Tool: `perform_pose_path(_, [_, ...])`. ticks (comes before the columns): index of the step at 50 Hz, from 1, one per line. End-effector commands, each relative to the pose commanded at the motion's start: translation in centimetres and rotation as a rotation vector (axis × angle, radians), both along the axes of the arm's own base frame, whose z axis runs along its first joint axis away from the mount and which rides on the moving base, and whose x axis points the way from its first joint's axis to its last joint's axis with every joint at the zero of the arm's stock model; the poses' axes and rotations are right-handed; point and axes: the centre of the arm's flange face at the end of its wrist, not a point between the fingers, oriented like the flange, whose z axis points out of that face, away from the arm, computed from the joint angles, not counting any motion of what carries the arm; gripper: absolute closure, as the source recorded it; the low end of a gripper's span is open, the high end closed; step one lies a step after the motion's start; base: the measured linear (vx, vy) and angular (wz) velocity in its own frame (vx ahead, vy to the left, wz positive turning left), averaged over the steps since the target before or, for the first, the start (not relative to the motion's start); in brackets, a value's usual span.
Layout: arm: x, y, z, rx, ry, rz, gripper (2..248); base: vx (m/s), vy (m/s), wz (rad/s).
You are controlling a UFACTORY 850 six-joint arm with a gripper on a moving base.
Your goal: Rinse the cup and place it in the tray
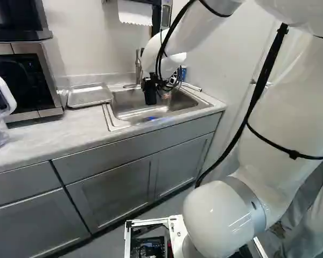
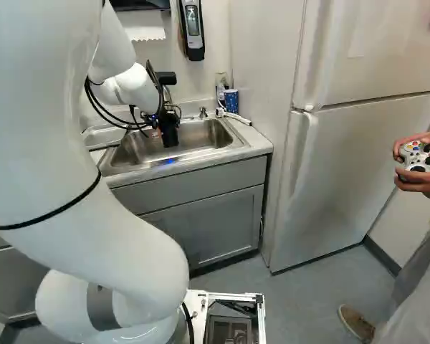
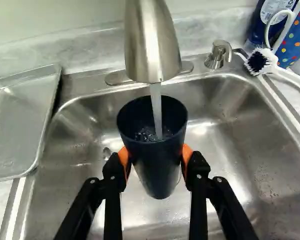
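I've got the dark cup [image 3: 158,162] gripped from both sides by the gripper [image 2: 169,129], over the sink [image 3: 235,135] and under the faucet [image 3: 151,45]. Its mouth faces up, long axis roughly upright, narrowing toward the base. Only my wrist view shows water [image 3: 156,107] running into it; both base views show the fridge [image 2: 351,158]. My arm [image 2: 79,158] arches forward, its wrist end low over the basin.
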Motion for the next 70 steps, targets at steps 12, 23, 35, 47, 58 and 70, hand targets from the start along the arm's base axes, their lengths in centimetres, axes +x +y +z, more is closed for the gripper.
perform_pose_path(12, [0.0,0.0,0.0,0.0,0.0,0.0,129,0.0,0.0,0.0])
perform_pose_path(23, [0.0,0.0,0.0,0.0,0.0,0.0,129,0.0,0.0,0.0])
perform_pose_path(35, [0.0,0.0,0.0,0.0,0.0,0.0,129,0.0,0.0,0.0])
perform_pose_path(47, [0.0,0.0,0.0,0.0,0.0,0.0,129,0.0,0.0,0.0])
perform_pose_path(58, [0.0,0.0,0.0,0.0,0.0,0.0,129,0.0,0.0,0.0])
perform_pose_path(70, [0.0,0.0,0.0,0.0,0.0,0.0,129,0.0,0.0,0.0])
